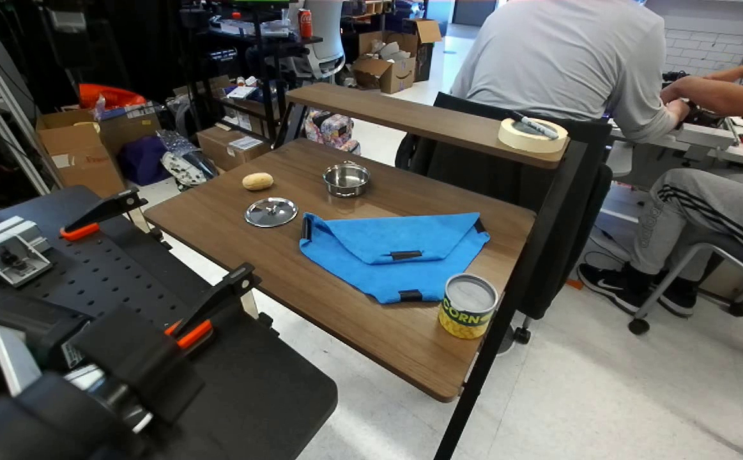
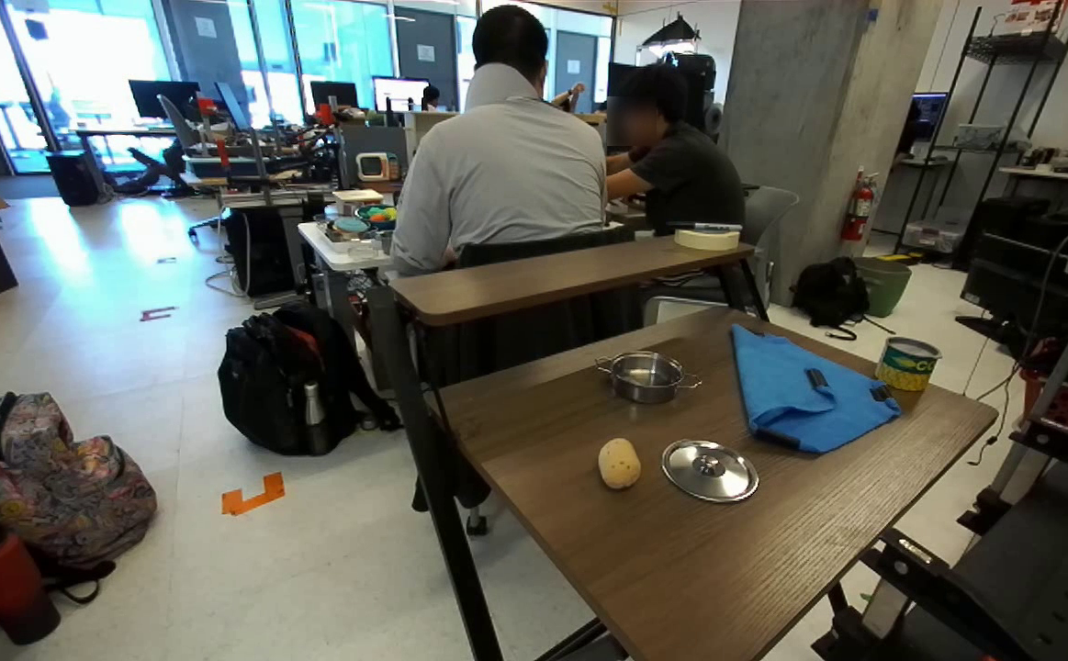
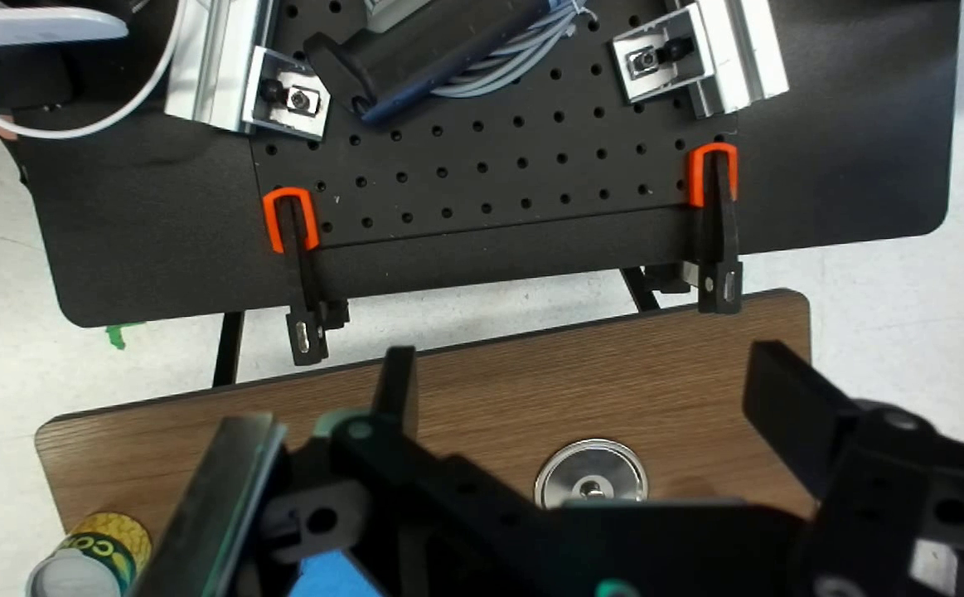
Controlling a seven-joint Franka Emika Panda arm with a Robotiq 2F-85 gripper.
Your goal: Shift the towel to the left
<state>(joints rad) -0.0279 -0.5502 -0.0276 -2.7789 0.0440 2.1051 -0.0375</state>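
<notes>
The bright blue towel (image 1: 397,233) lies loosely folded on the brown wooden table (image 1: 345,314), with dark patches along its edges. It lies between the metal pot and lid and the corn can, and it also shows in an exterior view (image 2: 795,386). In the wrist view only a small blue piece of the towel (image 3: 332,576) shows at the bottom, partly hidden by the gripper. My gripper (image 3: 585,369) is open, with its fingers wide apart and nothing between them. It is above the table and apart from the towel. Blurred dark arm parts show at the bottom left of an exterior view.
A corn can (image 1: 467,306) stands at the towel's near corner. A metal pot (image 1: 345,179), a lid (image 1: 271,213) and a potato (image 1: 257,181) are on the towel's other side. A raised shelf (image 1: 409,121) bears a tape roll (image 1: 531,139). Clamps (image 1: 192,332) jut from the black bench.
</notes>
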